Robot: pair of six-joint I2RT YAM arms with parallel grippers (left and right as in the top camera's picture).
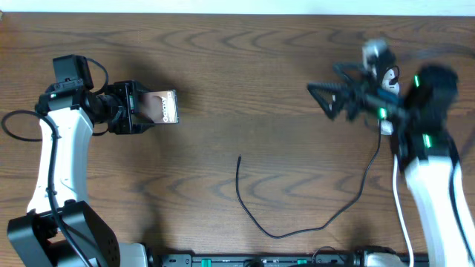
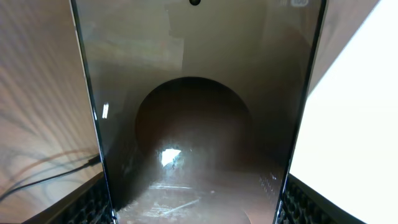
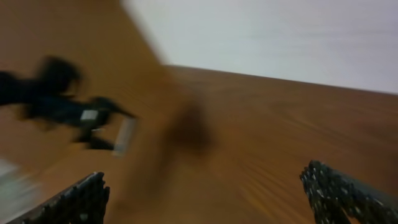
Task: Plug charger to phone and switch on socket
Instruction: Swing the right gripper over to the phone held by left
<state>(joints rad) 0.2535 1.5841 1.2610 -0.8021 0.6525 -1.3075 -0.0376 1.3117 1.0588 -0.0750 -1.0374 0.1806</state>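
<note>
1. The left gripper (image 1: 145, 108) is clenched on the phone (image 1: 166, 107) at the left side of the table (image 1: 245, 59). In the left wrist view the phone's dark glass fills the space between the two fingers (image 2: 87, 205).
2. The right gripper (image 1: 320, 100) is spread wide with nothing between its fingers. It sits over the right side of the table and is blurred in the overhead view.
3. The charger cable (image 1: 278, 235) lies loose on the wood between the arms. Its free end (image 1: 239, 159) points toward the middle of the table, well apart from the phone and from both grippers.
4. The socket cannot be picked out with any certainty, so the state of its switch cannot be told.
5. The task looks to be at an early stage: only the phone is in hand. Still to do are picking up the cable's plug, pushing it into the phone and switching on the socket.
</note>
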